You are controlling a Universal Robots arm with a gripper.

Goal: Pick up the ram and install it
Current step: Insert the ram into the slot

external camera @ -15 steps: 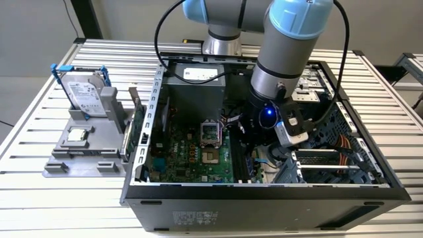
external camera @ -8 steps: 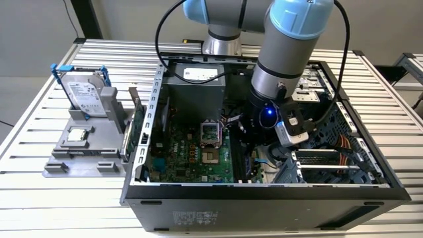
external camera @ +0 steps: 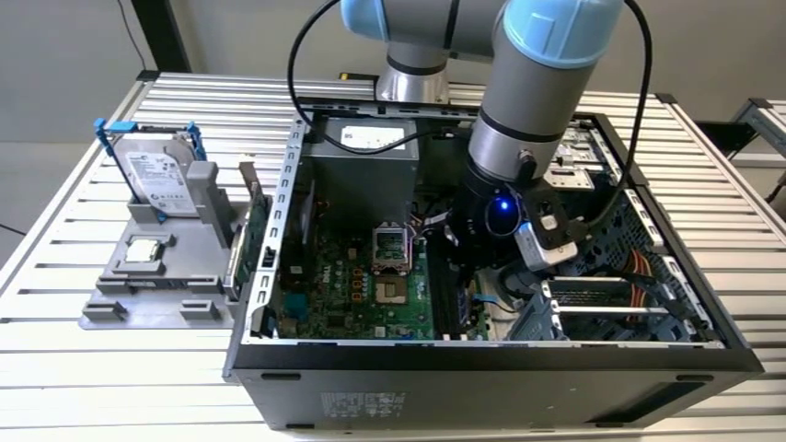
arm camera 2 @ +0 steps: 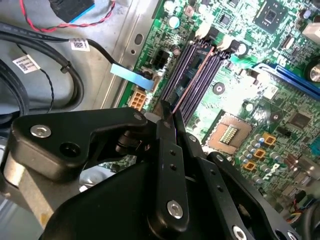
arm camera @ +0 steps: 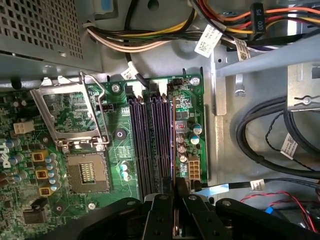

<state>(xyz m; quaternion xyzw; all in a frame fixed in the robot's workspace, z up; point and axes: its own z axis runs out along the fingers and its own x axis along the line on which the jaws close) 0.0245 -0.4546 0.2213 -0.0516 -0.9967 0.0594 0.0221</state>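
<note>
- Black gripper [arm camera 2: 172, 117] nearest the lens in both wrist views, matte angular links with silver screws, fingers [arm camera: 165, 210] drawn together on a thin edge-on stick.
- Pinched between them: the ram [arm camera 2: 192, 82], seen edge-on as a thin reddish-brown line, standing on its long edge in or just over the memory slots [arm camera: 152, 140]; cannot tell whether fully seated.
- Long axis of the ram [arm camera: 173, 145] parallel to the dark, narrow slots, running away from the gripper toward the white slot latches at the far end.
- Green motherboard [arm camera: 115, 150] all around, glossy and densely printed, with a square silver CPU socket [arm camera: 87, 172] beside the slots and small round capacitors.
- Bundled black cables [arm camera: 260, 130] and coloured wires on bare grey sheet metal past the board's edge.
- Exterior view: grey arm [external camera: 528, 120] with pale-blue caps reaching down into the open black computer case [external camera: 491, 364], on a ribbed metal table [external camera: 110, 387].
- Grey fixture at the exterior view's left, holding an upright silver hard drive [external camera: 160, 180] in a blue frame.
</note>
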